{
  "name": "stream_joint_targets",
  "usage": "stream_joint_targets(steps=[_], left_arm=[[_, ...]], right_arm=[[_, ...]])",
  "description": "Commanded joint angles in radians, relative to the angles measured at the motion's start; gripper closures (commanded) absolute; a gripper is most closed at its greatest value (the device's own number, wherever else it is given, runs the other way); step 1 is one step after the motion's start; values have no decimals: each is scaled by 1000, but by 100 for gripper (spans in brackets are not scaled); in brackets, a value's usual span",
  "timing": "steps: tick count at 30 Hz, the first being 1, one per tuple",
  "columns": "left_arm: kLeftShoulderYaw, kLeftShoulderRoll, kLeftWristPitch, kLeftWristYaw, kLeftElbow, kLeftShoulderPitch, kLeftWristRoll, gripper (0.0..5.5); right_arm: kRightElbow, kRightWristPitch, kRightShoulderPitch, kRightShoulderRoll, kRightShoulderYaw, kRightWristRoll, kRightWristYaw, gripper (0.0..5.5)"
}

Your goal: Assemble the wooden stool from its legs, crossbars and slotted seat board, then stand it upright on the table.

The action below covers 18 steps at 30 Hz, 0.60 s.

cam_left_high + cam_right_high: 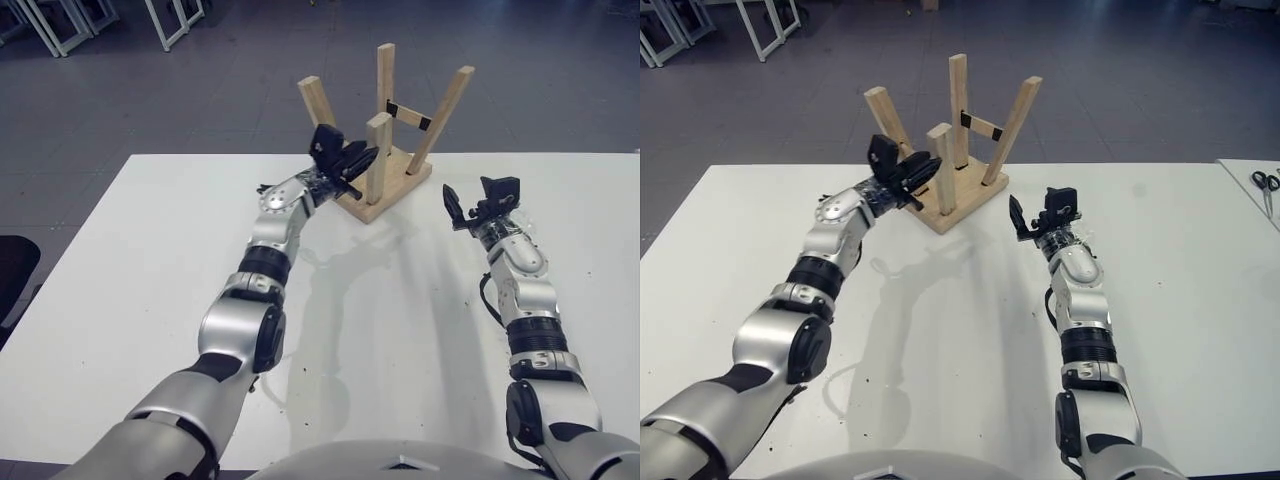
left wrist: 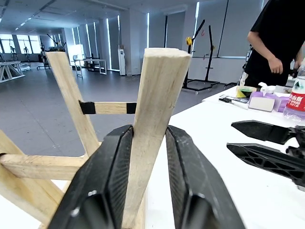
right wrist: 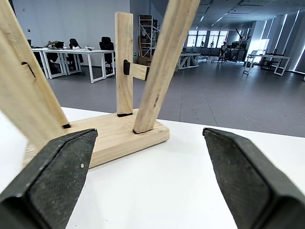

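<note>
I'm working in what looks like a large open-plan lab or office hall: a white worktop (image 1: pixel 150 300) on a grey floor (image 1: pixel 200 80), rows of white desks (image 3: pixel 71 51) with black office chairs (image 3: pixel 106 47), tall windows (image 2: pixel 148 31) and metal stands (image 2: pixel 209 57) further back.

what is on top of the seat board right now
Four legs stand up from the seat board, two crossbars each joining two of them; the left gripper clamps the near leg. The board's underside, flat on the table, is hidden.
</note>
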Motion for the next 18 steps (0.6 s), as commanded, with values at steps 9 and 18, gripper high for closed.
stream_joint_targets(steps=[9, 18], left_arm=[[218, 647, 921, -345, -1232, 778, -635, 450], [189, 957, 896, -630, -951, 803, -605, 449]], right_arm=[[-322, 307, 225, -250, -57, 196, 327, 143], [-486, 667, 224, -590, -16, 502, 911, 143]])
